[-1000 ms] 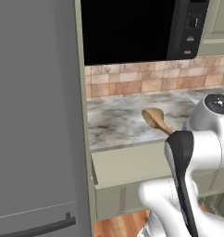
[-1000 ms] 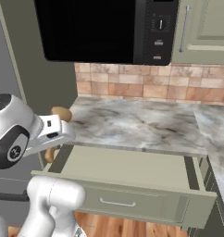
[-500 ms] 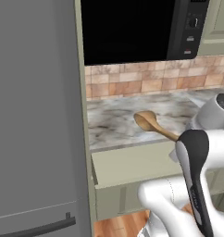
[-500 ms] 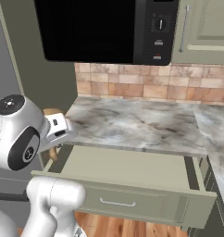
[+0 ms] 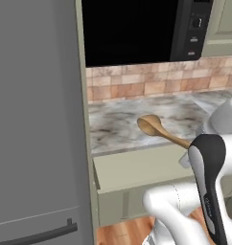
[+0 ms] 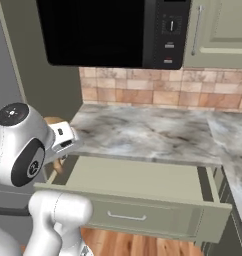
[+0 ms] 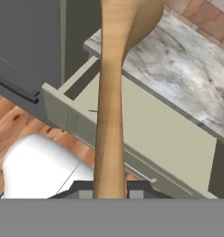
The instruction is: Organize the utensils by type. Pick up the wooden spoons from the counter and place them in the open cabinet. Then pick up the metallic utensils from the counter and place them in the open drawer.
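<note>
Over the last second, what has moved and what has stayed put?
The wooden spoon, held by its handle in the gripper, has swung left in the left base view, its bowl now further out over the counter; the arm's wrist moved right. The grip stayed shut. The drawer stays open, the microwave unchanged.

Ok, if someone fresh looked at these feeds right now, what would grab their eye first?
The orange-brown wooden spoon held in the end effector, its handle running straight up the hand view and its bowl out over the counter. Next, the open drawer pulled out below the counter edge, and the big black microwave above.
</note>
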{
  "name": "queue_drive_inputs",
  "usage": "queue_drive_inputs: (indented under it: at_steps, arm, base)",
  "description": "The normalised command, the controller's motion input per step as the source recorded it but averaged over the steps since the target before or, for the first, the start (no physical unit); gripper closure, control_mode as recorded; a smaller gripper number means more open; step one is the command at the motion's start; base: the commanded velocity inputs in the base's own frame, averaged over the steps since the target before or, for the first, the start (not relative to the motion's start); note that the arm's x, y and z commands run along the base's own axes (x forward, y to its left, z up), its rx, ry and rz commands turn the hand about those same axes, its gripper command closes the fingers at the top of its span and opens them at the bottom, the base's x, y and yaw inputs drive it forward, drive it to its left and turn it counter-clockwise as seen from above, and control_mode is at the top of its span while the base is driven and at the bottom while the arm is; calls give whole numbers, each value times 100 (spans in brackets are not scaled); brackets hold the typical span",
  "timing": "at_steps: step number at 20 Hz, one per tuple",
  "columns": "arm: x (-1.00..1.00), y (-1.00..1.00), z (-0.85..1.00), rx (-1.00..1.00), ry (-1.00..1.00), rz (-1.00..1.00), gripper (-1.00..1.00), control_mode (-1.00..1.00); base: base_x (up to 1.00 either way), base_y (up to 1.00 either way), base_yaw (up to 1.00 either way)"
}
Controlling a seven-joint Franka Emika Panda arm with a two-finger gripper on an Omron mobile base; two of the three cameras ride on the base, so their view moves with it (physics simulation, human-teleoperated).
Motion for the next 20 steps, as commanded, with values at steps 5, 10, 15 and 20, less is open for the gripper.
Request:
queue_drive_inputs:
  at_steps: [5, 10, 15, 20]
  arm:
    - [0, 0, 0, 0, 0, 0, 100, 100]
    - [0, 0, 0, 0, 0, 0, 100, 100]
    - [0, 0, 0, 0, 0, 0, 100, 100]
    - [0, 0, 0, 0, 0, 0, 100, 100]
  base:
    - [-18, 0, -25]
    - [-31, -6, -51]
    - [-43, -9, -62]
    - [-46, -17, -58]
